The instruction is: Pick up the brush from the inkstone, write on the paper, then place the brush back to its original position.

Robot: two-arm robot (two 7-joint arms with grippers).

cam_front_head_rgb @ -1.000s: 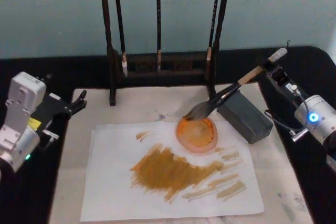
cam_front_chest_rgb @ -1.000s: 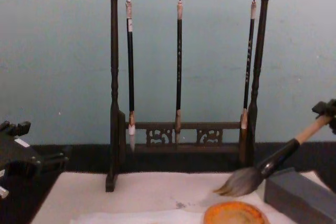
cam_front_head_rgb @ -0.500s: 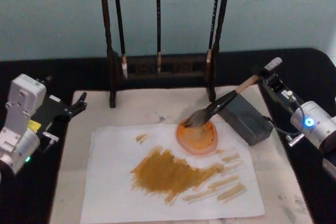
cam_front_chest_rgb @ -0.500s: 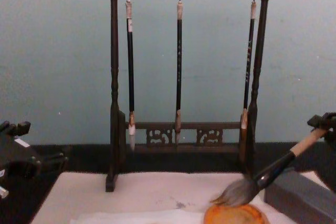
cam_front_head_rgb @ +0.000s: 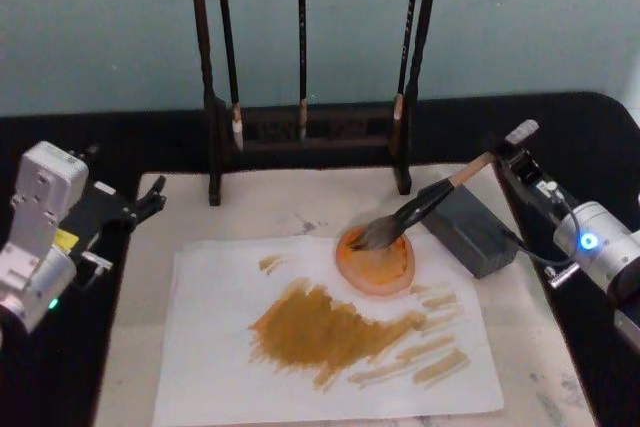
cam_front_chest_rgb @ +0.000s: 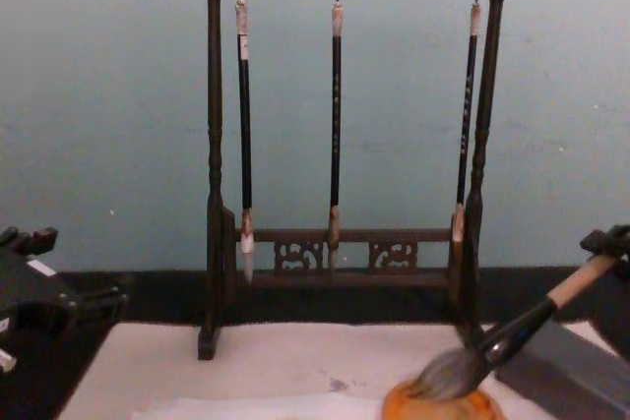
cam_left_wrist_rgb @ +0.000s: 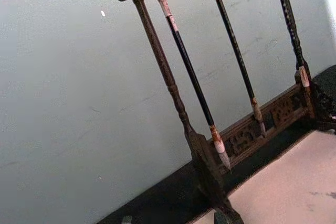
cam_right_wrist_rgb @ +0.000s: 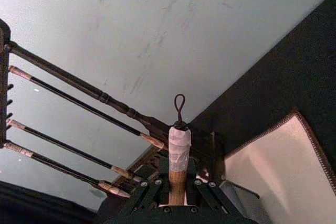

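At the left edge of the head view, the left gripper (cam_front_head_rgb: 148, 199) hangs over the dark table (cam_front_head_rgb: 110, 142), apart from everything; it is spread wide open. The paper (cam_front_head_rgb: 215, 357) lies in the lower middle on the cream mat (cam_front_head_rgb: 135, 332), carrying ochre strokes (cam_front_head_rgb: 330, 322). Behind it, at upper centre, stands the brush rack (cam_front_head_rgb: 300, 132) with three thin brushes. Right of centre, an orange dish (cam_front_head_rgb: 378, 267) sits on the paper's far edge. The brush (cam_front_head_rgb: 430, 205) slants down-left, its bristles touching the dish and its handle passing over a grey block (cam_front_head_rgb: 470, 237). At the right, the right gripper (cam_front_head_rgb: 506, 155) clamps the handle's top end.
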